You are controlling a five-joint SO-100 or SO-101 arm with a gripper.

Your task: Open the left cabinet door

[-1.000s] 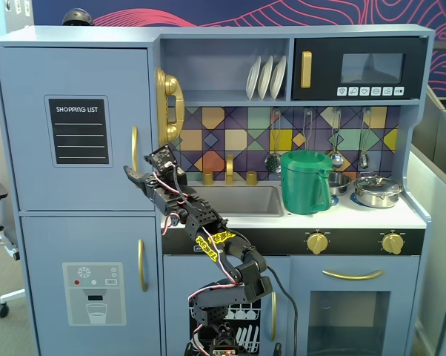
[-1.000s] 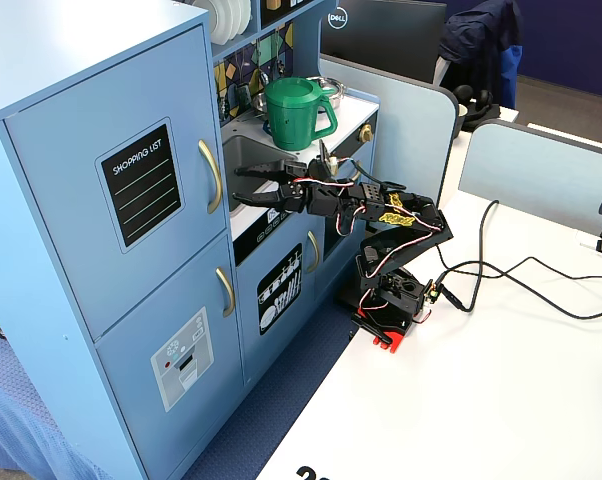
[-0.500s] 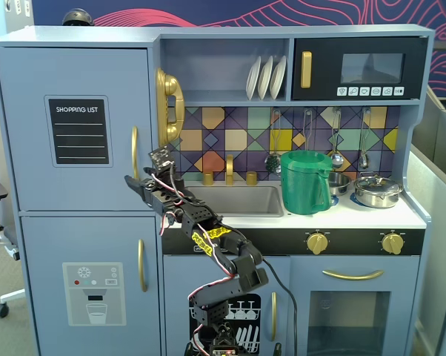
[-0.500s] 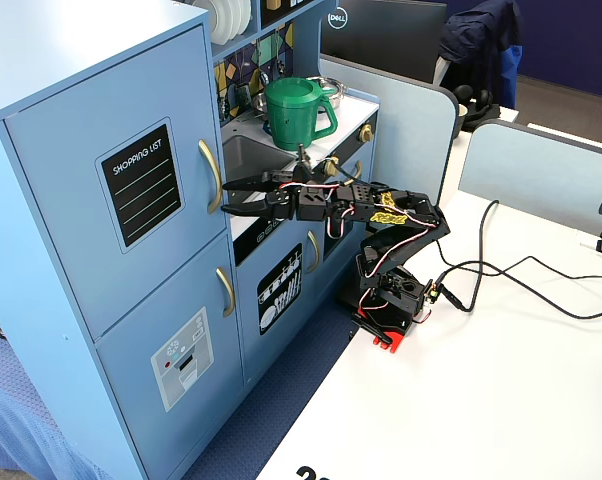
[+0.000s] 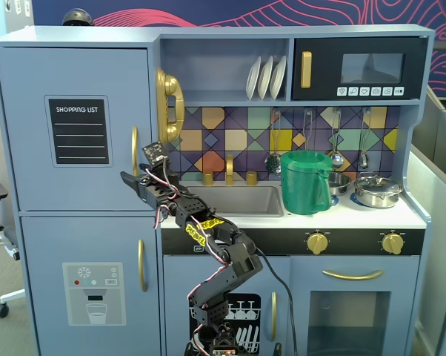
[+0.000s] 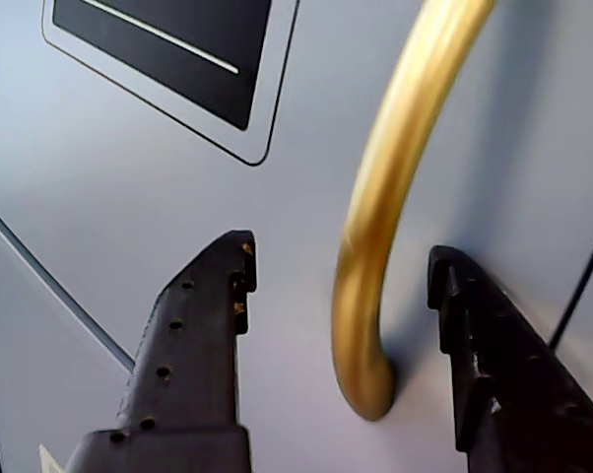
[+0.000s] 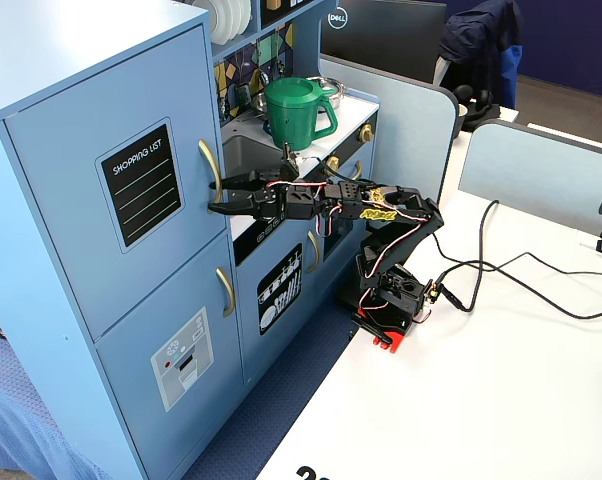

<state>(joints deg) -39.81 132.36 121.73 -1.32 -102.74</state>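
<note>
- The gripper (image 6: 338, 286) is spread wide, one black finger on each side of the lower end of the gold handle (image 6: 395, 207), touching neither side of it in the wrist view
- That straddle looks like the set-up for a grasp: once the fingers close on the bar, the arm could pull the door out on its hinge
- In a fixed view the gripper (image 7: 224, 196) sits right at the bottom of the handle (image 7: 210, 162), with the arm (image 7: 366, 205) stretched nearly level from its base on the white table (image 7: 501, 400)
- The left cabinet door (image 5: 71, 126) is the upper one of the tall column at the left of the toy kitchen in a fixed view; it is shut, flush with its frame
- It carries one black "SHOPPING LIST" panel (image 5: 78, 131), and the handle (image 5: 134, 148) runs upright by its right edge, so I judge the hinge to be on the far left side
- Below it is one door with a water-dispenser picture (image 5: 95, 293), with its own gold handle (image 5: 141, 265); also shut
- Counted across that fixed view: one gold telephone (image 5: 168, 107), three white plates (image 5: 266, 77) on edge in the shelf, one green jug (image 5: 306, 182), two steel pots (image 5: 378, 190), two gold knobs (image 5: 317, 242)
</note>
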